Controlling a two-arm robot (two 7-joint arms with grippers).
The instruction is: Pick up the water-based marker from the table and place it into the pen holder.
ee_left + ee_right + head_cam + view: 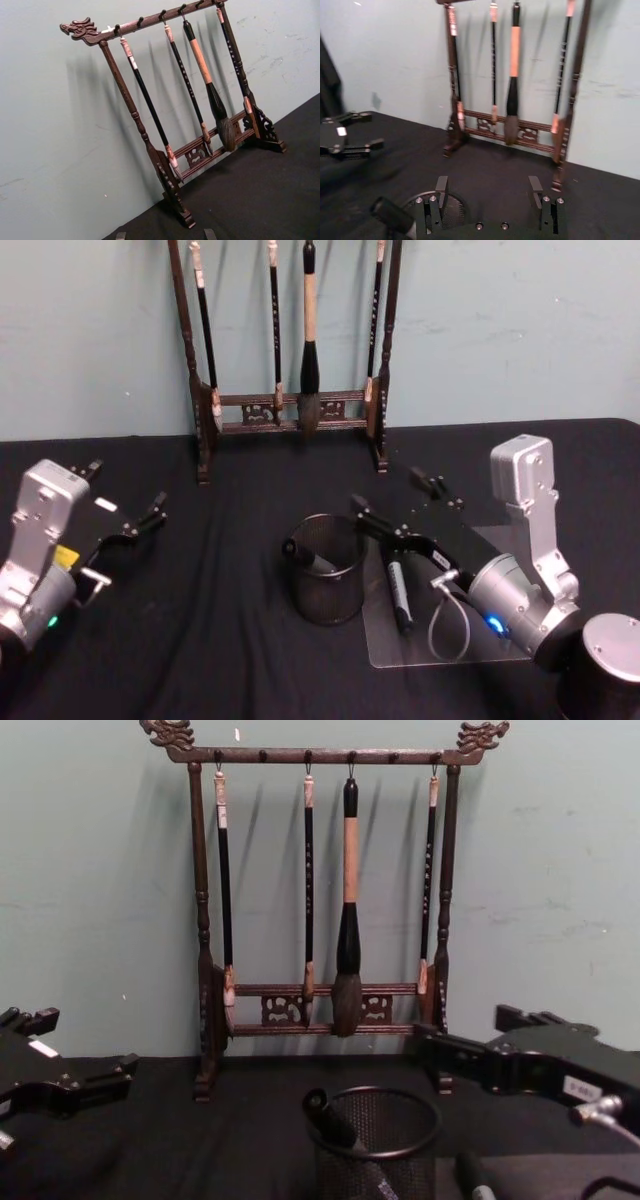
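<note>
Nearest the robot, a clear sheet (395,648) lies flat on the black-covered table (200,640), on its right side. On the sheet lies a marker (398,588), dark with a pale band, pointing roughly away from the robot and just beside the pen holder (325,585). The pen holder is a round black mesh cup that stands upright near the middle of the table, touching or just off the sheet's left edge. A second marker (303,554) stands inside it, tilted, with its black top poking above the rim on the robot's left side; the chest view shows it (328,1113) leaning the same way. The right gripper (400,500) reaches in from the right, just behind the pen holder. Its fingers are spread wide and hold nothing. One finger crosses above the far end of the lying marker, well clear of it. From the right wrist view one finger (440,197) sits over the mesh rim. The left gripper (125,495) sits well apart at the left edge of the table, fingers also spread and empty. Farthest back, against the pale green wall (500,330), a dark wooden brush rack (205,430) stands upright with four brushes (308,360) hanging from its top bar.
</note>
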